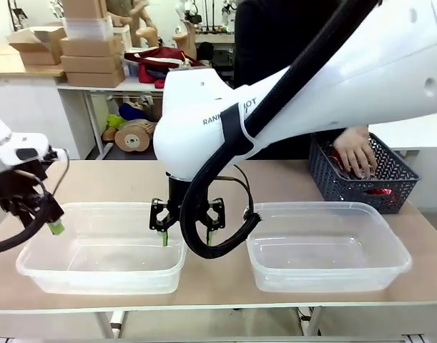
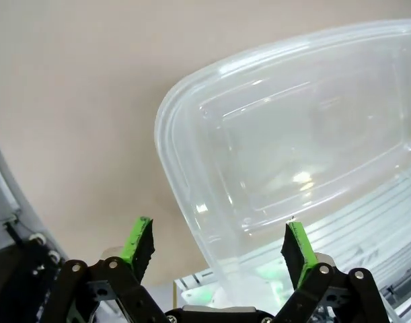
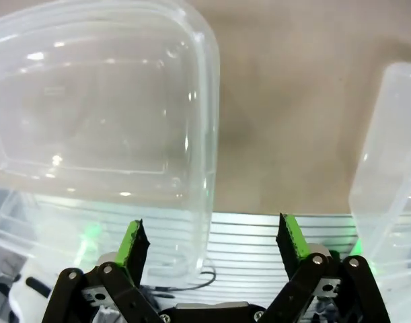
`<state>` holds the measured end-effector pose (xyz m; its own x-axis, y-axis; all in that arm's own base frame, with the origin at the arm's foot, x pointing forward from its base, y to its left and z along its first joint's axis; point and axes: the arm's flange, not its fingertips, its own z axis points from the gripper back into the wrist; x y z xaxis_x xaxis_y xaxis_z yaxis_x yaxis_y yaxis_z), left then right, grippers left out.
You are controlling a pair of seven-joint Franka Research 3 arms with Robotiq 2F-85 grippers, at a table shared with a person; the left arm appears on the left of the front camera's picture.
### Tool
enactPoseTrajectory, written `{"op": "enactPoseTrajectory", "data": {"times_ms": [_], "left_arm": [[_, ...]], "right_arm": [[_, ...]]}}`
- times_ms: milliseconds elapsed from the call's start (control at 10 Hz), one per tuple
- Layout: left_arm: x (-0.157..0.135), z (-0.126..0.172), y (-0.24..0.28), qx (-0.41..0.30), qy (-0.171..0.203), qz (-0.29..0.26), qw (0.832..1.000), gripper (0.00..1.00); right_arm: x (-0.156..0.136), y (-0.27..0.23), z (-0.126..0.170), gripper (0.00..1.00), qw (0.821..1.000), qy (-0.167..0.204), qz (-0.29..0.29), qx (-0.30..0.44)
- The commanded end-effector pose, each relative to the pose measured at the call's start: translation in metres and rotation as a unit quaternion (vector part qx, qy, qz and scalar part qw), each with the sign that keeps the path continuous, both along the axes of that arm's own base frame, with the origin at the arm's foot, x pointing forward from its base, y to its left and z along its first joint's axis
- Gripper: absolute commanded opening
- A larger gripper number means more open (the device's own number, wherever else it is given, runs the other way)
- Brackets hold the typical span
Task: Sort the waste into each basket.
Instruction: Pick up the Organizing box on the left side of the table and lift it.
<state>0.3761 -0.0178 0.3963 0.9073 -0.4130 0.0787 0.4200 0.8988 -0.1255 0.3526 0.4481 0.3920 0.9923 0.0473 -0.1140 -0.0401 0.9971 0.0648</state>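
Note:
Two clear tubs stand side by side on the table, a left one (image 1: 32, 263) and a right one (image 1: 390, 268), both empty. My right gripper (image 1: 187, 238) reaches across the middle and hangs open over the left tub's right end. In the right wrist view that tub's rim (image 3: 208, 101) runs between the open fingers of the right gripper (image 3: 212, 242). My left gripper (image 1: 46, 220) is open above the left tub's far left corner (image 2: 166, 134), with nothing in it (image 2: 218, 245). Something red (image 1: 379, 191) shows in a dark lattice basket. No bottle is in view.
The dark grey lattice basket (image 1: 400, 171) sits at the back right of the table, and a person's hand (image 1: 355, 150) is reaching into it. My right arm (image 1: 290, 93) fills the upper middle of the front view. The right tub's wall (image 3: 390, 168) shows at the right wrist view's edge.

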Motion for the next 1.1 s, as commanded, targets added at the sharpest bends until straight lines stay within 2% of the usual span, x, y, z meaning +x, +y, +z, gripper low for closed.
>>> {"op": "enactPoseTrajectory", "data": {"times_ms": [0, 100, 600, 700, 800, 900, 1000], "left_arm": [[-0.0348, -0.0428, 0.0007, 0.012, 0.015, 0.013, 1.000, 1.00], [-0.0363, -0.0506, 0.0001, 0.012, 0.028, 0.015, 0.999, 1.00], [-0.0339, -0.0461, -0.0026, 0.020, 0.011, 0.017, 1.000, 1.00], [-0.0339, -0.0463, -0.0022, 0.022, 0.016, 0.012, 1.000, 0.40], [-0.0339, -0.0464, -0.0009, 0.023, 0.018, 0.012, 0.999, 0.40], [-0.0340, -0.0461, -0.0012, 0.023, 0.020, 0.013, 0.999, 0.00], [-0.0341, -0.0459, -0.0006, 0.027, 0.019, 0.014, 0.999, 0.35]], "right_arm": [[0.0039, 0.0199, 0.0005, 1.00, 1.000, 0.005, -0.008, -0.019], [0.0042, 0.0213, -0.0009, 1.00, 1.000, 0.008, -0.008, -0.022], [0.0070, 0.0263, -0.0090, 1.00, 0.999, 0.022, -0.015, -0.045], [0.0068, 0.0264, -0.0093, 0.42, 0.998, 0.030, -0.011, -0.048], [0.0063, 0.0261, -0.0090, 0.42, 0.998, 0.031, -0.010, -0.052], [0.0054, 0.0258, -0.0088, 0.00, 0.998, 0.029, -0.013, -0.055], [0.0051, 0.0258, -0.0094, 0.38, 0.998, 0.028, -0.013, -0.054]]}}
